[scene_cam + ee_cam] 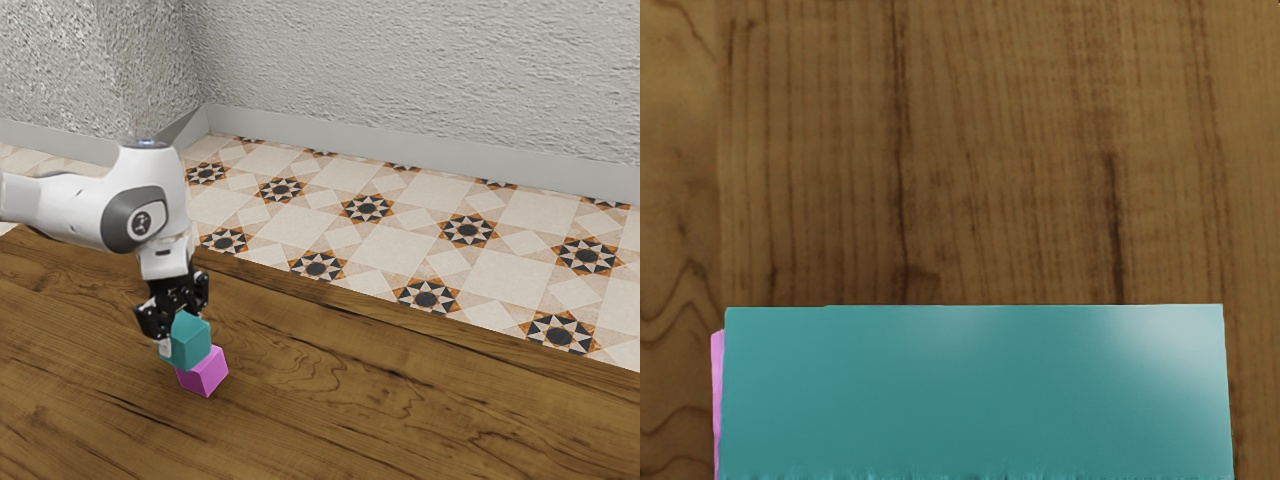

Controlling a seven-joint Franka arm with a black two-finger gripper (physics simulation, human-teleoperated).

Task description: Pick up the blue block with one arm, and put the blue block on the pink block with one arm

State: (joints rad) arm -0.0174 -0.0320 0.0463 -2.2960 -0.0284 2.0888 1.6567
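Exterior view: blue block (190, 342) (really teal, plain-faced) sits atop pink block (204, 372), pinched by the gripper (178, 338).

Bright, even, soft light over the table (400, 400), pale glare on the blue block's (975, 392) corner.

The blue block (189, 342) looks teal, the pink block (205, 375) magenta, the table (400, 410) brown wood-grain, the floor (400, 215) star-patterned.
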